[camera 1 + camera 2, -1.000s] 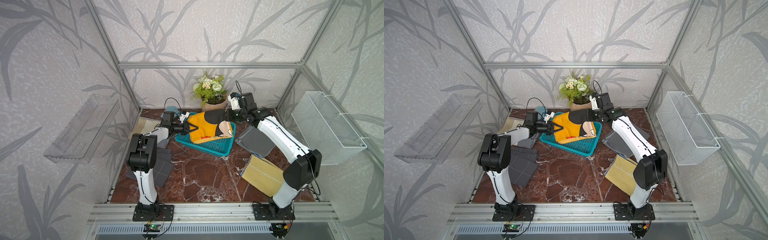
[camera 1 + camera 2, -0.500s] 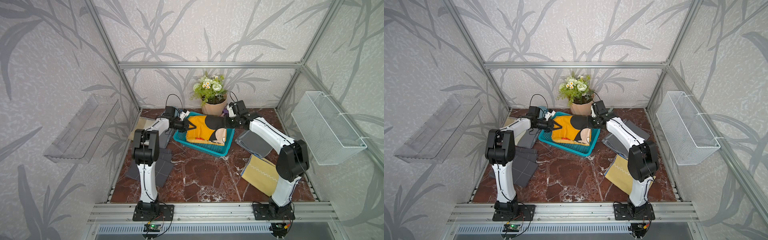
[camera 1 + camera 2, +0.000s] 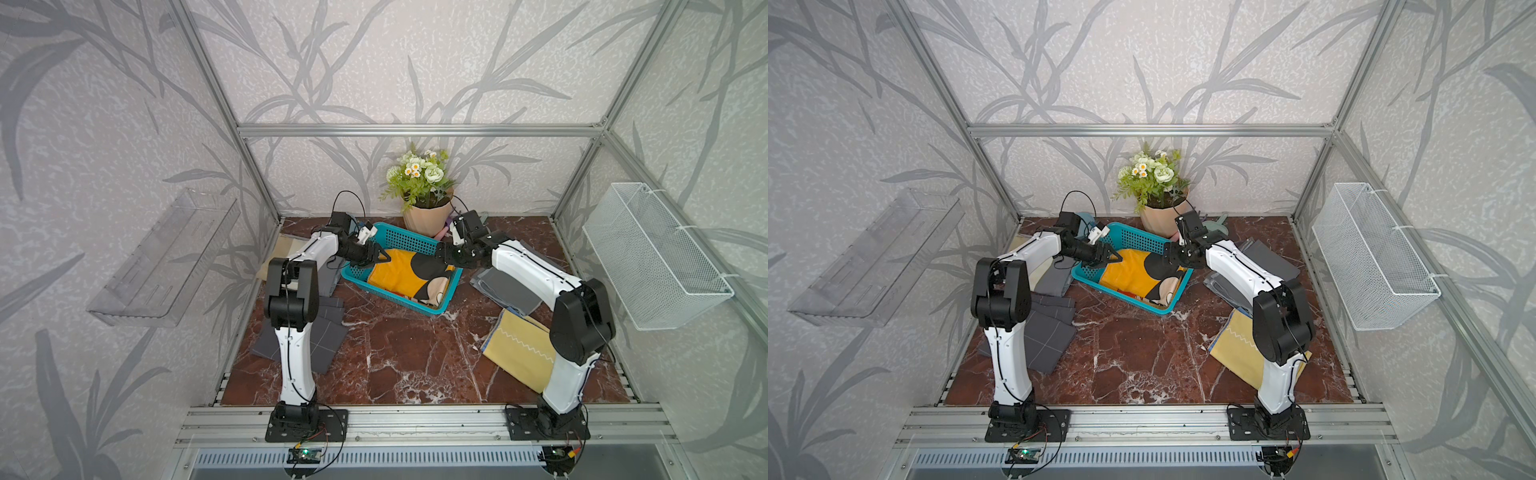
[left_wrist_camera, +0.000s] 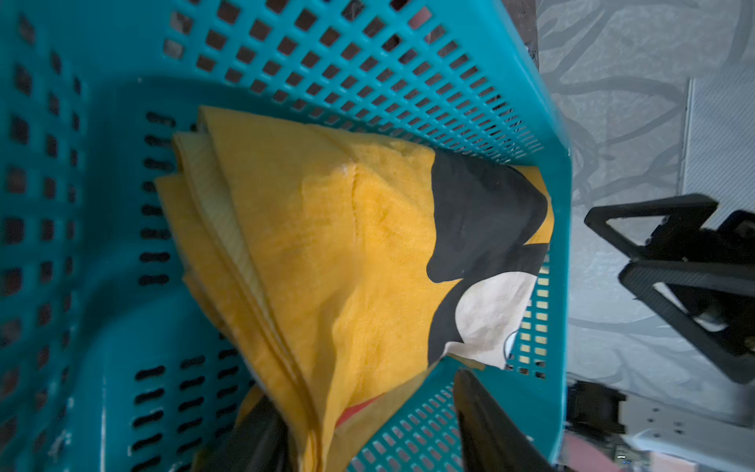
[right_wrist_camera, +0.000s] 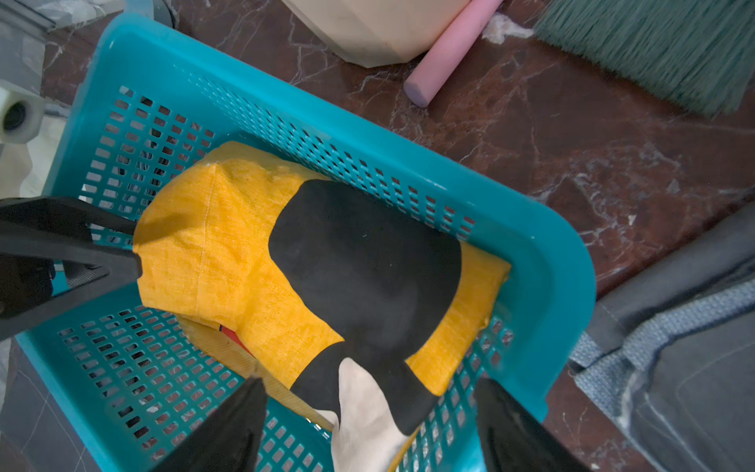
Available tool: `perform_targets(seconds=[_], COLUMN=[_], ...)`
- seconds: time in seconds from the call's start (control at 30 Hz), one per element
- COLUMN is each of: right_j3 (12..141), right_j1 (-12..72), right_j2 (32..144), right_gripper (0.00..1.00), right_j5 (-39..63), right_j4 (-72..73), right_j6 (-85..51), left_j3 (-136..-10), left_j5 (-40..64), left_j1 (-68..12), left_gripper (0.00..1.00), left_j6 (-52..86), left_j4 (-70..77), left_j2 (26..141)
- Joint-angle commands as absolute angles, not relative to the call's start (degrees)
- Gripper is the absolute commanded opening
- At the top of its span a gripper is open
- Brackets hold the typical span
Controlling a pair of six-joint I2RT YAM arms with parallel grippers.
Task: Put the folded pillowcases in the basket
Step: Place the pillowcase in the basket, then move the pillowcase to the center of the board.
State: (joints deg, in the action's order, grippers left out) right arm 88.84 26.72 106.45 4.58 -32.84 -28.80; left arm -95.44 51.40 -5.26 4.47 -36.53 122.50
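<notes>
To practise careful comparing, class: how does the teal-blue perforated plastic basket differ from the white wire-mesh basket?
The teal-blue perforated plastic basket stands on the dark red marble tabletop; the white wire-mesh basket hangs on the side wall. The plastic basket holds a folded orange-and-black pillowcase; the wire basket shows nothing inside. One is a moulded plastic grid, the other thin wire mesh. Both are rectangular and open-topped.

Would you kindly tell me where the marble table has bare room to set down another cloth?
The widest bare marble lies front and centre, between the dark grey cloths by the left arm, the yellow cloth by the right arm and the basket behind. The back is crowded around the basket and flowerpot.
</notes>
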Motion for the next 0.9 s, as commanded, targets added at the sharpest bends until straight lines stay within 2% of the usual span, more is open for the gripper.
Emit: perform_targets(seconds=[0.0, 0.2, 0.3, 0.4, 0.63, 0.87], right_j3=[88.31, 94.47, 96.02, 92.31, 82.25, 70.24], right_j1=[27.13, 28.62, 29.0, 28.83, 24.03, 20.57], right_j2=[104.69, 102.48, 101.62, 98.0, 85.63, 80.15], right_gripper=[0.94, 0.98, 0.98, 0.99, 0.99, 0.99], right_j5=[0.61, -4.22, -6.39, -10.02, -12.66, -12.71], right_j4=[-34.79, -39.51, -42.78, -42.94, -48.01, -56.13], right_j6=[-28.62, -25.23, -25.23, -25.58, -27.16, -32.71], left_j3=[-96.35, -94.04, -92.36, -90.2, -86.77, -77.64], left_j5=[48.02, 49.6, 48.65, 48.78, 41.0, 37.66], left_j1=[-4.81, -4.83, -5.08, -5.44, -6.48, -15.29], left_gripper=[0.76, 0.99, 1.0, 1.0, 1.0, 1.0], left_j6=[5.54, 14.15, 18.37, 21.34, 19.87, 23.22], left_j4=[-36.48, -27.03, -22.45, -18.61, -20.92, -14.34], left_j2=[118.29, 112.74, 109.96, 107.97, 105.5, 95.29])
